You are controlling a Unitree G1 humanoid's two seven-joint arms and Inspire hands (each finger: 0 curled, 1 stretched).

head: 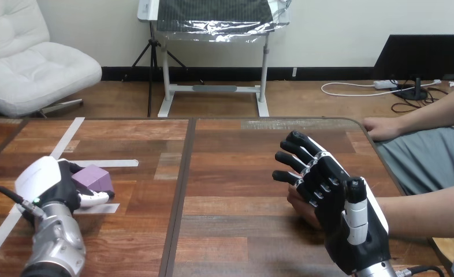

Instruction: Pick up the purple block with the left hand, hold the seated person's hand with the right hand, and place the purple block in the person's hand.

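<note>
Lower left: purple cube block (93, 176) was pinched by left robot hand (52, 182), low over brown wooden worktop (230, 173). Lower right: right robot hand (335, 203) was spread over person's hand (301, 208); no clasp was seen. Handover was judged outstanding.

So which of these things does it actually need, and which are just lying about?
In the job: purple block, left robot hand, right robot hand, the person's hand beneath it.
Just there: white tape strips, the person's far hand.

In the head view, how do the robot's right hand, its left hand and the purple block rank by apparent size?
1. right hand, largest.
2. left hand, though pose and nearness to the camera may explain the gap between the two hands.
3. purple block, clearly smallest, against the left hand.
</note>
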